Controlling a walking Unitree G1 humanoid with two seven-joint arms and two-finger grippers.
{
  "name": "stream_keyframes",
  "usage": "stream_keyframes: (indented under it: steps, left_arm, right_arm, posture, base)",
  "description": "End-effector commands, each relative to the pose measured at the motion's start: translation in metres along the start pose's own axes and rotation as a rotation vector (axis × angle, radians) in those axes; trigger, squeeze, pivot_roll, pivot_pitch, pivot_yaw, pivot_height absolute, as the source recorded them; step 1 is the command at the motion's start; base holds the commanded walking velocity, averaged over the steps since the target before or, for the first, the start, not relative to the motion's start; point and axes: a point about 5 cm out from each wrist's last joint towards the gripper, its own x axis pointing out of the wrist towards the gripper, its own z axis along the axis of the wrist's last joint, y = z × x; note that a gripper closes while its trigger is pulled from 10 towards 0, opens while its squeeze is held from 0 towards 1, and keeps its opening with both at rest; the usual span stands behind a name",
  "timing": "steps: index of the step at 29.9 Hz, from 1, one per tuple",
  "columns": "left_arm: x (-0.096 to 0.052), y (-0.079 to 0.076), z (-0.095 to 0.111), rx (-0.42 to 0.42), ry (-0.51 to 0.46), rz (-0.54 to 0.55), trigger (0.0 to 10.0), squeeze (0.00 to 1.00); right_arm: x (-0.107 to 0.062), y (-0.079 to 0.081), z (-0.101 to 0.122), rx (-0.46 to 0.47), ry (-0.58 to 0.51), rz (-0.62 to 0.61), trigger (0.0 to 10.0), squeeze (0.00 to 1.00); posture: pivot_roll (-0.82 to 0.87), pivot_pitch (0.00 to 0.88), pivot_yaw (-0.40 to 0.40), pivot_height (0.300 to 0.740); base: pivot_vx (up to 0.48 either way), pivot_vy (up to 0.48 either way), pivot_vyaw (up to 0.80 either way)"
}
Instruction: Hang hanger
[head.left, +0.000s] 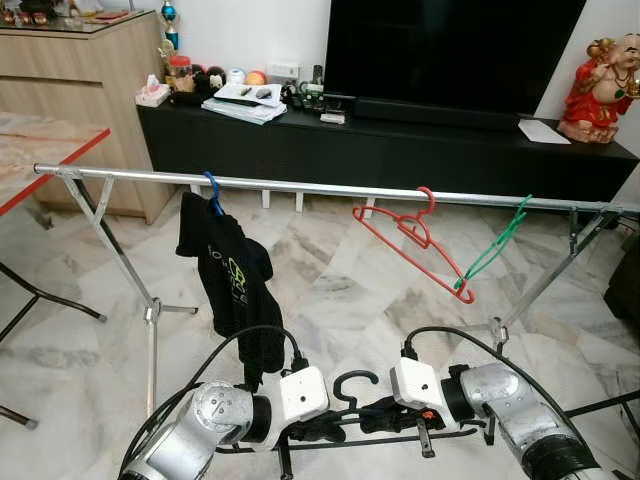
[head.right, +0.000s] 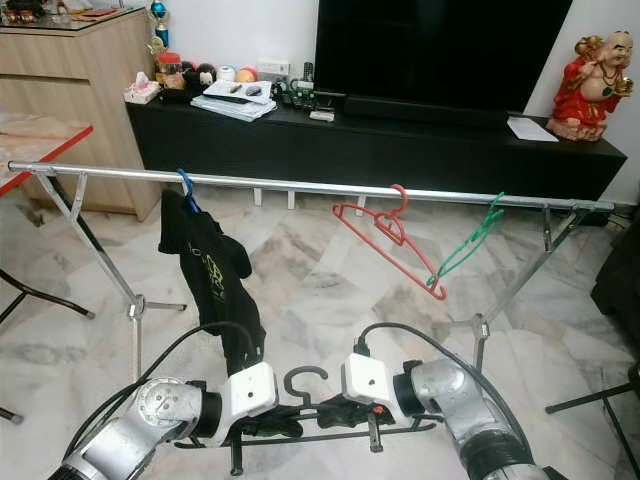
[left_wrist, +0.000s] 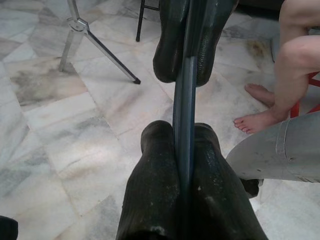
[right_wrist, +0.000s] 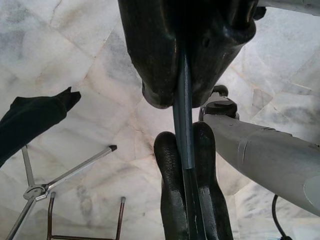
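Grip: left gripper (head.left: 318, 428) and right gripper (head.left: 385, 415) clamp black hanger (head.left: 352, 385), upper arms near hook.
Left: holding it almost still below rail (head.left: 300, 187).

Black hanger (head.left: 356, 384) lower bar partly hidden behind left gripper (head.left: 318, 428) and right gripper (head.left: 385, 415). Rail (head.left: 330, 190) ends in view beyond both grippers. Person's leg (left_wrist: 295, 65) cropped at frame edge near left gripper.

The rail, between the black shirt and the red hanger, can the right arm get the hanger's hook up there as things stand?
Probably yes. That stretch of rail is bare, with open air above the black hanger, but both end effectors, left and right, grip it, so both arms must rise together.
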Motion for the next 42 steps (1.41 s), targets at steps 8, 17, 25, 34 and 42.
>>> stream_keyframes:
  steps: [8,17,25,34,42]
  left_arm:
    - [-0.003,-0.001,-0.003,0.044,0.041,-0.005,0.0,0.0]
    - [-0.009,0.006,-0.015,0.074,0.126,0.05,0.0,0.0]
    - [-0.015,0.006,-0.03,0.1,0.214,0.07,0.0,0.0]
    - [-0.031,0.007,-0.051,0.056,0.27,0.204,0.0,0.0]
    - [-0.065,0.005,-0.089,-0.17,0.228,0.66,10.0,0.0]
  right_arm:
    - [-0.01,-0.004,0.0,0.031,-0.029,-0.022,10.0,1.0]
    - [-0.01,0.0,-0.004,0.027,0.01,0.009,10.0,1.0]
    - [-0.012,0.001,-0.004,0.018,0.01,0.009,10.0,0.96]
    - [-0.023,-0.006,-0.019,0.067,0.022,-0.22,10.0,0.0]
    - [-0.035,-0.007,-0.044,0.49,-0.383,-0.757,10.0,0.0]
  posture:
    - [0.1,0.0,-0.097,0.74]
    - [0.1,0.0,-0.102,0.74]
    - [0.1,0.0,-0.102,0.74]
    - [0.1,0.0,-0.103,0.74]
    - [0.08,0.0,-0.074,0.74]
  base:
    - [0.0,0.0,0.0]
    - [0.0,0.0,0.0]
    - [0.0,0.0,0.0]
    - [0.0,0.0,0.0]
    - [0.0,0.0,0.0]
